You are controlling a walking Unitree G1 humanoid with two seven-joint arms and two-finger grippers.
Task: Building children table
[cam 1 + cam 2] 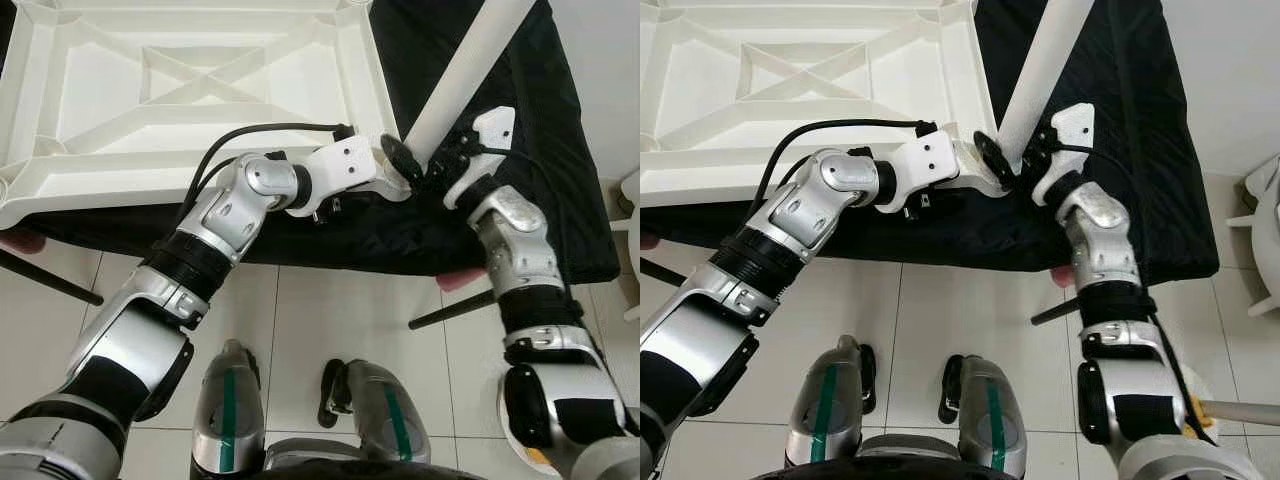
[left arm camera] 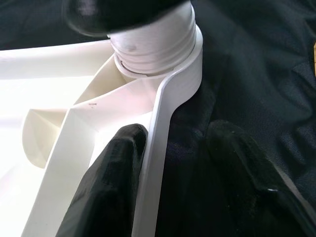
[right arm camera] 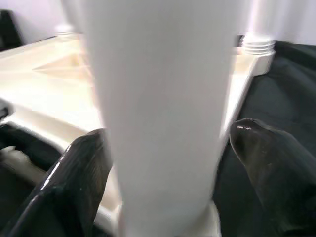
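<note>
The right gripper [image 1: 432, 165] sits right of centre in the head view, its two black fingers [image 3: 74, 182] closed around a white table leg [image 1: 465, 75] that rises tilted toward the upper right of the frame. The leg's lower end meets the threaded corner socket [image 2: 158, 49] of the upturned white tabletop [image 1: 190, 90], which fills the upper left of the frame.

The left gripper [image 1: 395, 175] reaches in from the left at that same corner — one finger [image 2: 111, 187] presses inside the tabletop's rim, the other [image 2: 247, 173] lies outside it on the black cloth [image 1: 560, 150], so the rim is between them but not pinched.

The cloth covers the surface beneath the tabletop. Below, the robot's feet stand on white floor tiles [image 1: 330, 310].
</note>
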